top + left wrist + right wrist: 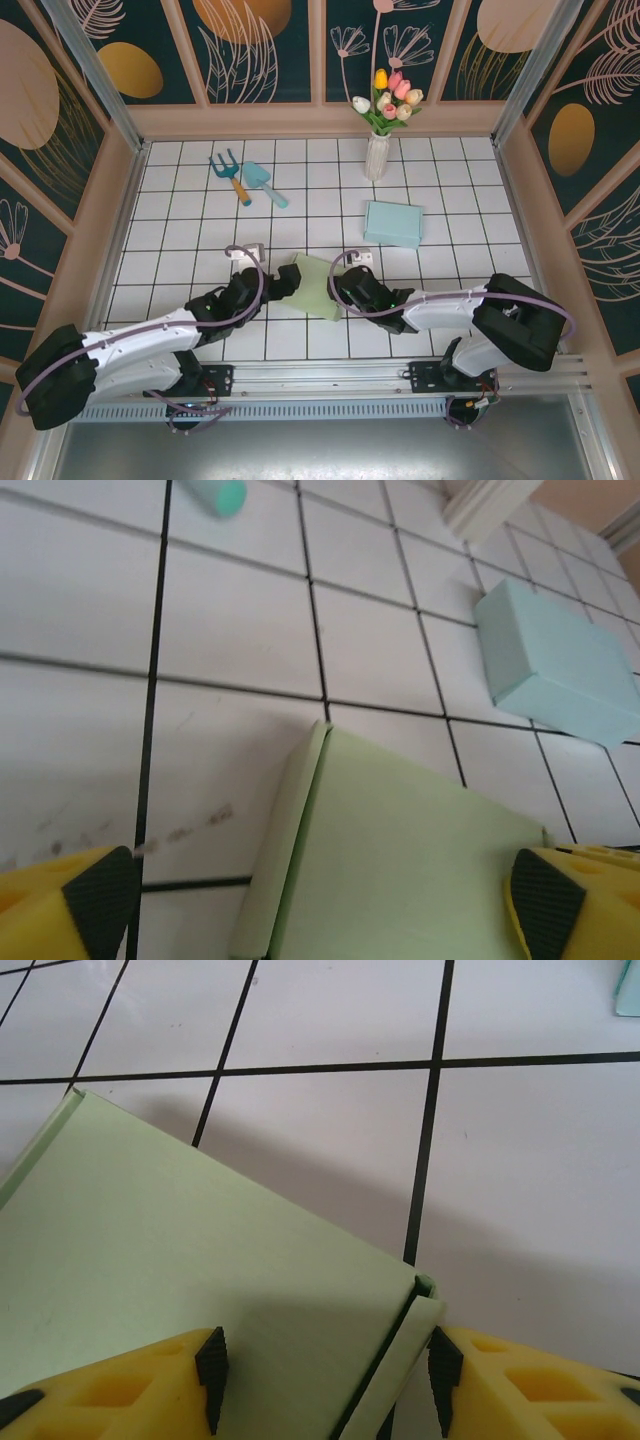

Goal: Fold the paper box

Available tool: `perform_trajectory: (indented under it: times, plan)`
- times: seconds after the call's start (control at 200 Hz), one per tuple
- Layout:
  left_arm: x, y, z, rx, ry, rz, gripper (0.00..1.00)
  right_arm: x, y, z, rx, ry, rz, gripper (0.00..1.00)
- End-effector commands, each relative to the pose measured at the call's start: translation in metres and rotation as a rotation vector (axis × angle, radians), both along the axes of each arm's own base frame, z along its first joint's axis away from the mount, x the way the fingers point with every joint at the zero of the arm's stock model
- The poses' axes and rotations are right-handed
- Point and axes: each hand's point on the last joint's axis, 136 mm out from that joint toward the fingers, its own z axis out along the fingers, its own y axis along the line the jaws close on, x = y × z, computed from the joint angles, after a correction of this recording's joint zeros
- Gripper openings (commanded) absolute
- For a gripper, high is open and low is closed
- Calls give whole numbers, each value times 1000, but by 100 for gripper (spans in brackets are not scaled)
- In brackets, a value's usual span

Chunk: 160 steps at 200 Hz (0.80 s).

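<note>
Nearest you, item one: left gripper (322, 905), jaws wide apart and clamped on nothing, hanging over the near-left part of the box.

Item two: right gripper (325, 1370), jaws part-way apart and astride the box's right edge, by its far-right corner. You cannot tell whether the pads press on it.

Item three: table (300, 200), white glossy tile with dark grout, walled on three sides. Open tile lies outboard of each gripper and straight ahead of both.

Item four: green paper box (312, 285), lying flat on the tile between the two grippers.
- One long flap stands slightly raised just inboard of the left gripper's outer finger.
- A short folded tab sits against the right gripper's outer pad.
- Judge it thin card: light, springy at the creases, easily dented, and likely to skate on the tile.
- Take hold at a raised flap edge, not the flat panel, and pin the panel with your other gripper.

Item five: blue box (392, 223), closed, ahead and outboard of the right gripper, near but apart. Mind it when you swing forward.

Item six: vase (376, 155) of tulips, far ahead of the right gripper and tippable.

Item seven: hand fork (230, 172) and trowel (264, 183), well ahead of the left gripper and out of the way.
</note>
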Motion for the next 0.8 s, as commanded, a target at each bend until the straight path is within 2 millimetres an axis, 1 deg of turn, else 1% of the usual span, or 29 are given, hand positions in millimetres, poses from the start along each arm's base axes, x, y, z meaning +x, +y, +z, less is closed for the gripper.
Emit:
perform_trajectory:
  times: [0.0, 0.045, 0.12, 0.15, 0.215, 0.28, 0.32, 0.38, 0.45, 0.505, 0.57, 0.665, 0.741, 0.796]
  plan:
    - [-10, -9, -5, -57, 77, -29, 99, -10, -5, -10, -31, 17, 64, 58]
    - [-13, -8, -8, -76, 120, -6, 98, -12, -4, -11, -22, 24, 71, 58]
    - [-16, -2, -13, -54, 165, 27, 99, -14, -4, -13, -21, 32, 77, 58]
    - [-15, 3, -15, -47, 186, 71, 99, -14, -5, -14, -25, 35, 76, 58]
    - [-17, 19, -28, -21, 268, 195, 99, -14, -8, -15, -36, 33, 69, 59]
    - [-24, 25, -38, 23, 372, 269, 99, -14, -10, -16, -46, 32, 63, 59]
    - [-27, 20, -41, 69, 424, 256, 99, -14, -10, -16, -44, 33, 65, 59]
    - [-30, 6, -42, 112, 490, 208, 99, -15, -10, -17, -40, 33, 71, 59]
    - [-33, -13, -41, 97, 539, 155, 99, -16, -9, -18, -39, 30, 80, 59]
    - [-31, -19, -38, 73, 543, 161, 99, -15, -10, -19, -45, 29, 80, 59]
    - [-26, -18, -32, 56, 528, 193, 99, -15, -9, -21, -52, 29, 84, 59]
    - [-23, -10, -27, 55, 519, 253, 98, -15, -9, -22, -45, 31, 90, 59]
    - [-26, -4, -30, 65, 537, 294, 99, -16, -8, -22, -40, 32, 96, 59]
    - [-29, -4, -33, 64, 559, 297, 99, -15, -9, -23, -41, 32, 97, 59]
